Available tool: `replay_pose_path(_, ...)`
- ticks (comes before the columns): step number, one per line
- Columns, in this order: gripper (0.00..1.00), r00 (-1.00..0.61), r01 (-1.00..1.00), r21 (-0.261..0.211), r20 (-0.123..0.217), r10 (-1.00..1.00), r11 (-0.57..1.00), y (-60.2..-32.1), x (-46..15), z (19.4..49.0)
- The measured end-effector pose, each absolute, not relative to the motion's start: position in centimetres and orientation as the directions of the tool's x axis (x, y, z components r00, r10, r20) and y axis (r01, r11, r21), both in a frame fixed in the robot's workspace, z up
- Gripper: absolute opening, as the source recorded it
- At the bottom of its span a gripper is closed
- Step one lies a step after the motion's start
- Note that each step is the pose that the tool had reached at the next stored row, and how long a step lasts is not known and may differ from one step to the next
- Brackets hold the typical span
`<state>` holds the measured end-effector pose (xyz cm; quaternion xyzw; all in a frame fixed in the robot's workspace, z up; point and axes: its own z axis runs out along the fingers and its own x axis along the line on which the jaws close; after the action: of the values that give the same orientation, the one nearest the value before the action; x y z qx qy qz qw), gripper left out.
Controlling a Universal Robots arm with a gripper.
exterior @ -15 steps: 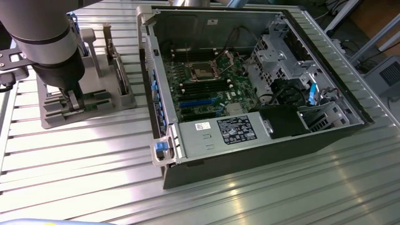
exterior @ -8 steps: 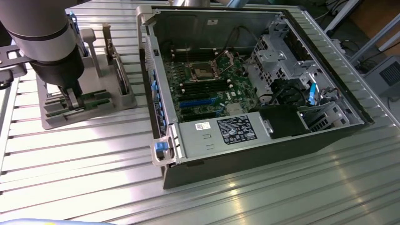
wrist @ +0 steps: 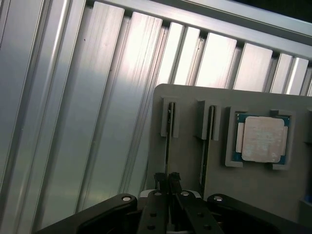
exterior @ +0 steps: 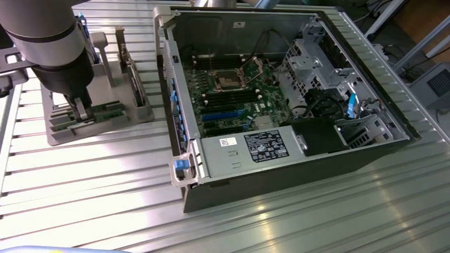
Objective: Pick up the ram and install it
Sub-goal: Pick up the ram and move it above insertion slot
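Wrist view has the gripper with its two fingers pressed together on the ram, pinching the thin green stick by its edge while the stick stands on edge in a slot of the grey holder. Just beside it, a second stick of the same kind stands in the neighbouring slot, and beyond that a square silver chip lies flat in its own pocket (touching neither stick). The holder rests on the ribbed metal table. Seen from the exterior camera, arm and holder are at the exterior view's left, well apart from the open computer case at its right, where the green board lies exposed.
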<state>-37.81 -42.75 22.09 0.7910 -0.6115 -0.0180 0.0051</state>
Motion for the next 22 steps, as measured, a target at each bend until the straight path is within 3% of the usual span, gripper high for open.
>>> replay_pose_path(22, 0.13, 0.251, -0.967, 0.03, -0.022, -0.968, -0.252, -42.75, -37.81, 22.89)
